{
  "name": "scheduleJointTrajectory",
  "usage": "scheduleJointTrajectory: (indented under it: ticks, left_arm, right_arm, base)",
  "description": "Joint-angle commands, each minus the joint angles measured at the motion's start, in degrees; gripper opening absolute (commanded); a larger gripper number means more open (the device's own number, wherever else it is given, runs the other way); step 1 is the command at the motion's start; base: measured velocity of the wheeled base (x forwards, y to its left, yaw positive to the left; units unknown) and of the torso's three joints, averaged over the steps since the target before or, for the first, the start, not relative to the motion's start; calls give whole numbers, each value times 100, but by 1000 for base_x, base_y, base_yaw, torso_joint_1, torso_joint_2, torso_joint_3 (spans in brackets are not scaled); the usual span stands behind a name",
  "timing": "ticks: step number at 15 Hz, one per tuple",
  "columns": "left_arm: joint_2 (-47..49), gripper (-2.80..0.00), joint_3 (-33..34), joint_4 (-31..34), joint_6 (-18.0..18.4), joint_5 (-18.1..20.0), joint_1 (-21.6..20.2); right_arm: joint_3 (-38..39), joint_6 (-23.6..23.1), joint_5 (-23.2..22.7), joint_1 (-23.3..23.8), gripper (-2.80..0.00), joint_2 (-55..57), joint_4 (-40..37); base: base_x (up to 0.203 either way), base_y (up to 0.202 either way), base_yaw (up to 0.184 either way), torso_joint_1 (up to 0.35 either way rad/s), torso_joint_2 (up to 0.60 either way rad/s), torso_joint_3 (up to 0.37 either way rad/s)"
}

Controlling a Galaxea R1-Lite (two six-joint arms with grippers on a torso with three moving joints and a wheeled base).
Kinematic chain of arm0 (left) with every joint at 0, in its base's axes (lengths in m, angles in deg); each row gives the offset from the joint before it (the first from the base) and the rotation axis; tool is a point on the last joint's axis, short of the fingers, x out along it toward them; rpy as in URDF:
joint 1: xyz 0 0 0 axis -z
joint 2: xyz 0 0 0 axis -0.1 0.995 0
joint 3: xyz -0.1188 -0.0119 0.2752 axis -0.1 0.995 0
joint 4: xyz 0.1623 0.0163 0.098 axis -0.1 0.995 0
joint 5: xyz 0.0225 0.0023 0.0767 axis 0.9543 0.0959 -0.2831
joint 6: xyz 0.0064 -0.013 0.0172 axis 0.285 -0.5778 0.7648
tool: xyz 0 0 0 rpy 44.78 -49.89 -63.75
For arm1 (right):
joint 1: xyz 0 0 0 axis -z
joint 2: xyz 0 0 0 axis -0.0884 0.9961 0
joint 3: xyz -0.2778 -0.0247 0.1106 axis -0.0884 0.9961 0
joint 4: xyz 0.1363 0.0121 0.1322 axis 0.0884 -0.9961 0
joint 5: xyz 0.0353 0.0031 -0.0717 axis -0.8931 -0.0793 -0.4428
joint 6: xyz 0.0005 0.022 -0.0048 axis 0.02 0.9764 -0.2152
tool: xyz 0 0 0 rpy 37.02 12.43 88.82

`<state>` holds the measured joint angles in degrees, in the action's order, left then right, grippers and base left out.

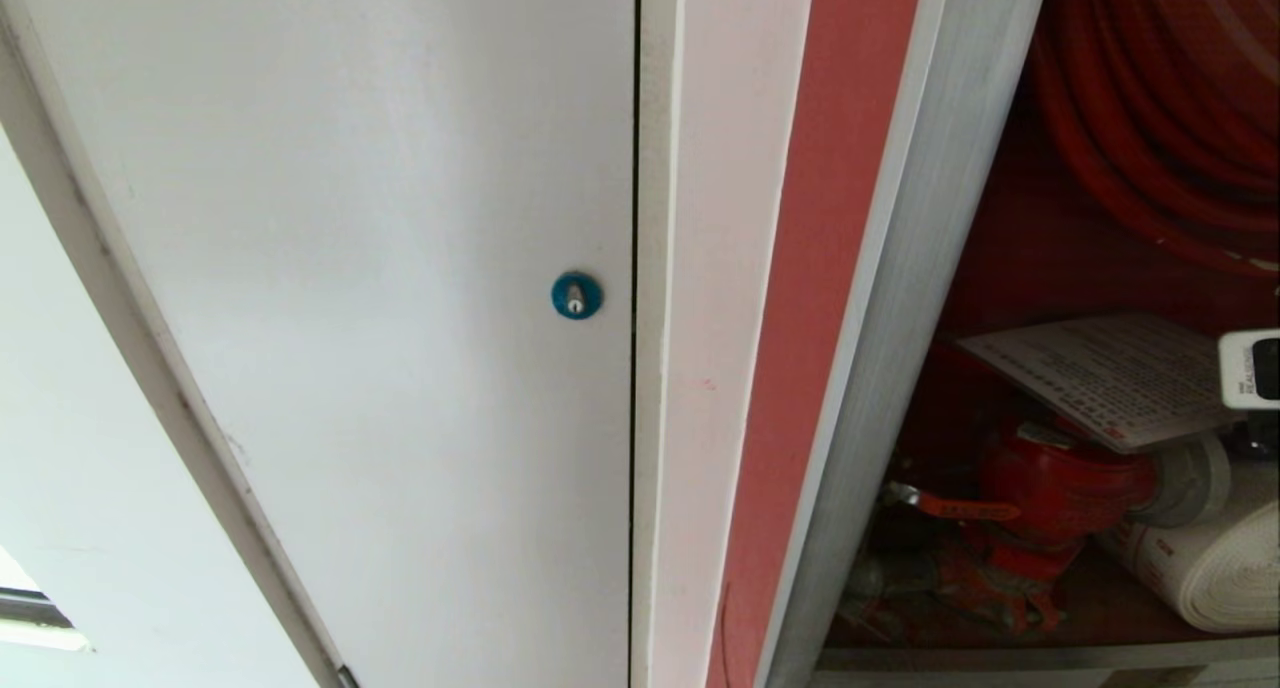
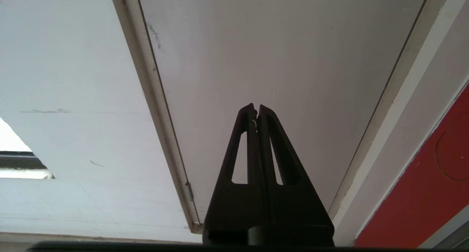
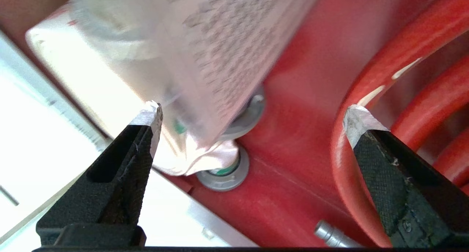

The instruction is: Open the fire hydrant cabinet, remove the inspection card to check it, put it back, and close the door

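Observation:
The fire hydrant cabinet (image 1: 880,368) stands open at the right, brushed-aluminium frame around a red inside. The inspection card (image 1: 1110,378), a pale sheet of fine print, lies tilted on top of the red valve (image 1: 1060,488). My right gripper (image 3: 255,118) is inside the cabinet and open, jaws spread wide. The card (image 3: 227,43) hangs blurred just beyond the fingertips (image 3: 154,114), nearer that one, and is not gripped. Only the right arm's white camera housing (image 1: 1250,368) shows in the head view. My left gripper (image 2: 256,107) is shut and empty, parked facing a white panel. The white door is in view.
A white door (image 1: 350,318) with a blue lock (image 1: 577,295) fills the left. Red hose coils (image 1: 1170,108) hang above the card, close beside my right finger (image 3: 366,98). A white rolled hose (image 1: 1220,568) lies on the cabinet floor, with grey couplings (image 3: 223,171) behind the card.

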<state>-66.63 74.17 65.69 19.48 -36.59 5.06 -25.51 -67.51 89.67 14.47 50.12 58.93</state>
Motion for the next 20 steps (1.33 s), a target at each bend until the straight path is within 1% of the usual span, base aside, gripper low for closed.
scheduleJointTrajectory:
  ticks: [1,7,9,12,16,20]
  left_arm:
    - [-1,-280,18,-2,2,0,-2]
    - [-1,-280,18,-2,2,0,-2]
    - [-1,-280,18,-2,2,0,-2]
    - [-1,-280,18,-2,2,0,-2]
    - [-1,-280,18,-2,2,0,-2]
    - [-1,-280,18,-2,2,0,-2]
  right_arm:
    - [7,-123,7,-8,0,-259,-129]
    - [71,-465,3,-8,0,-910,-573]
    - [78,-512,-10,-17,0,-1135,-824]
    - [203,-521,-14,-26,0,-1474,-976]
    - [372,-516,-462,-32,0,-2127,-1031]
    - [328,-529,-536,-35,0,-2559,-1033]
  base:
    - [0,0,0,0,0,0]
    - [0,0,0,0,0,0]
    - [0,0,0,0,0,0]
    - [0,0,0,0,0,0]
    - [0,0,0,0,0,0]
    - [0,0,0,0,0,0]
